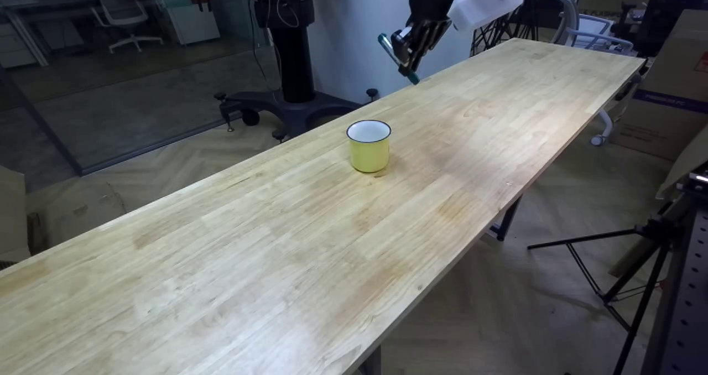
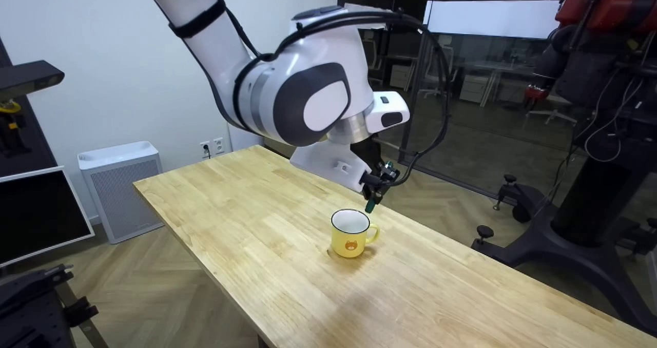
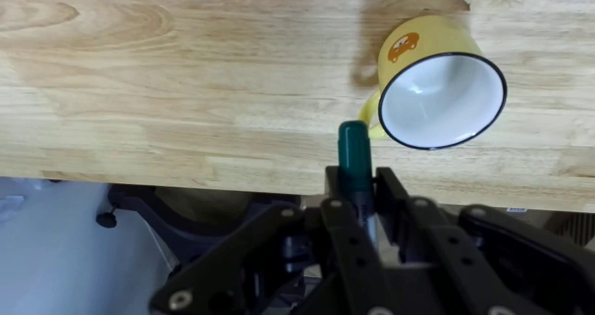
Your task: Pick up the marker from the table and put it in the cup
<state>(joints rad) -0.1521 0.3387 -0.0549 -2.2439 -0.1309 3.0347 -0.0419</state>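
Gripper (image 3: 357,178): two fingers (image 3: 390,195), clamped on one cylindrical marker (image 3: 355,161). Wrist view: one round cup (image 3: 437,82) at marker's one o'clock, on plank-grained wooden table (image 3: 186,106).

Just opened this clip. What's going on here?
A robot arm is holding a green marker in its gripper, with the fingers closed on both sides of it. The marker is off the table and tilted, with one teal end pointing downward. The yellow cup stands upright on the table, its white inside in view. The marker is not over the cup's opening, so it has not yet been put in.
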